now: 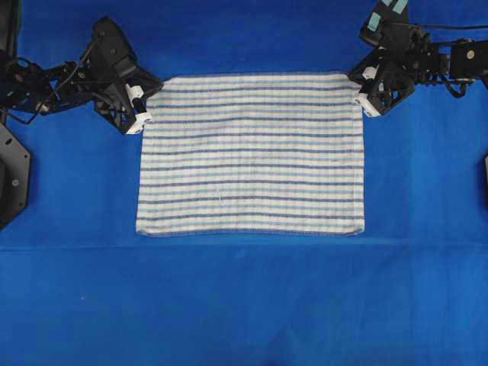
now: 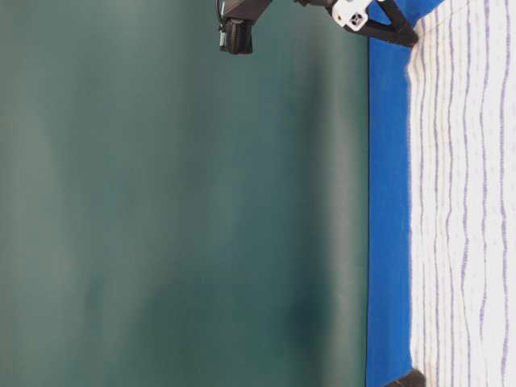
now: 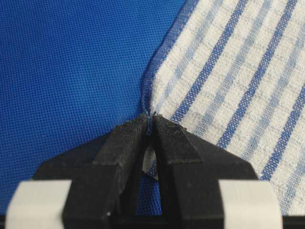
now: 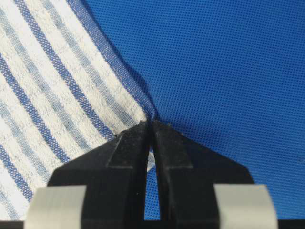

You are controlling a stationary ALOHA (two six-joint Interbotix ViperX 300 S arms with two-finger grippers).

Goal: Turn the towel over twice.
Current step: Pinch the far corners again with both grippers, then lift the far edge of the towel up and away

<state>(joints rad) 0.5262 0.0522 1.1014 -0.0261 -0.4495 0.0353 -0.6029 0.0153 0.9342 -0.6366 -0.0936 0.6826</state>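
Note:
The towel (image 1: 252,152), white with thin blue stripes, lies flat and spread out on the blue table cover (image 1: 244,305). My left gripper (image 1: 155,85) is at its far left corner. In the left wrist view the black fingers (image 3: 128,143) are shut on that hemmed corner of the towel (image 3: 228,71), and a bit of cloth shows between them. My right gripper (image 1: 353,78) is at the far right corner. Its fingers (image 4: 128,143) are likewise shut on the towel (image 4: 47,95) corner. At table level the towel (image 2: 468,201) lies flat.
The blue cover stretches wide in front of the towel and on both sides. Black arm bases stand at the left edge (image 1: 11,175) and the right edge (image 1: 485,171) of the overhead view. A dark green wall (image 2: 177,201) stands behind the table.

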